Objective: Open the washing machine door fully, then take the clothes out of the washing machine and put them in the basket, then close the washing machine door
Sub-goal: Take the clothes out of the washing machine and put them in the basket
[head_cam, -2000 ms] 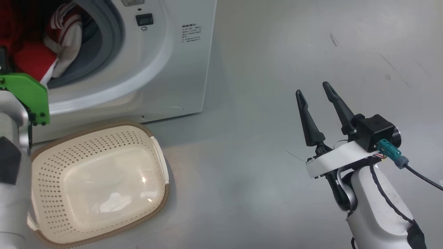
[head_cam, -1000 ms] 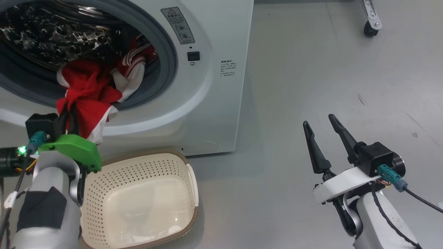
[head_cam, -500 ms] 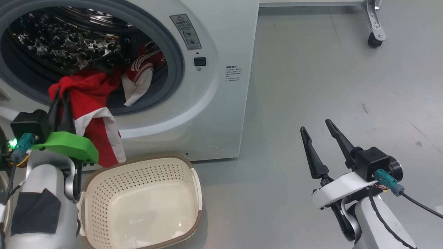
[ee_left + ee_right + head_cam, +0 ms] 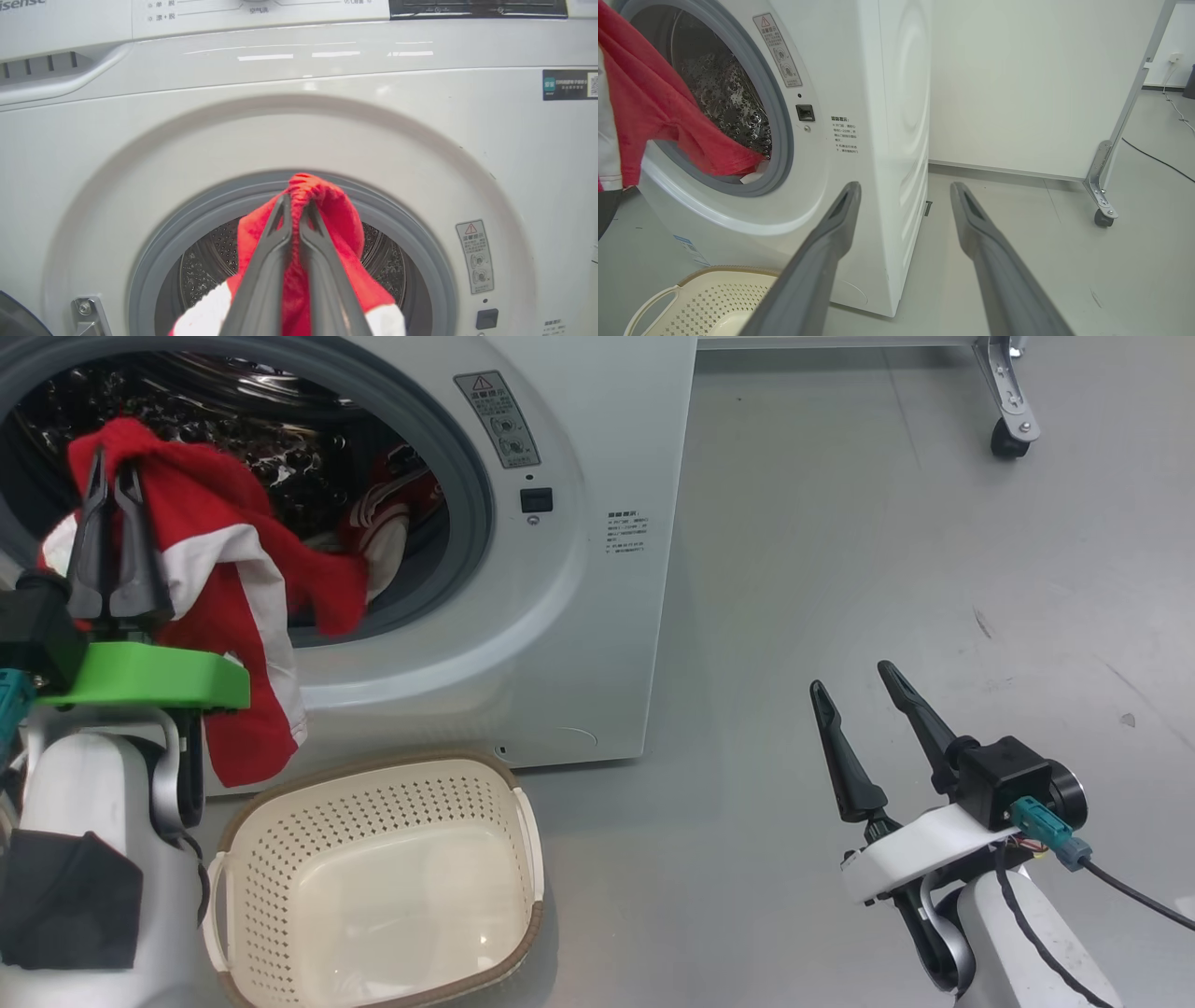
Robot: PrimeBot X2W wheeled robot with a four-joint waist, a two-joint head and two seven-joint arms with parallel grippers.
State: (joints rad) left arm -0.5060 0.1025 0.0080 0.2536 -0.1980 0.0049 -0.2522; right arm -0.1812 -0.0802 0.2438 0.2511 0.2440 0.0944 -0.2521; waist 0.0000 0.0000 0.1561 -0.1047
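Observation:
The white washing machine (image 4: pixel 597 448) stands with its grey-ringed drum mouth uncovered; its door is mostly out of view. My left gripper (image 4: pixel 110 467) is shut on a red garment with white trim (image 4: pixel 224 607), lifted in front of the drum mouth, and the cloth hangs down toward the cream basket (image 4: pixel 373 887) on the floor below. In the left wrist view the fingers (image 4: pixel 261 261) pinch the red cloth (image 4: pixel 322 200) at its top. More red and white clothes (image 4: pixel 387 527) lie inside the drum. My right gripper (image 4: pixel 850 677) hovers open over the floor, right of the machine.
Grey floor (image 4: pixel 887 523) stretches to the right of the machine. A metal frame leg with a caster (image 4: pixel 1006 434) stands at the far right. A white wall (image 4: pixel 1017 70) runs behind the machine.
The left gripper has lifted the red garment up and out of the drum mouth, so it now hangs over the basket's left side. The head camera tilted up earlier. The right arm stayed put.

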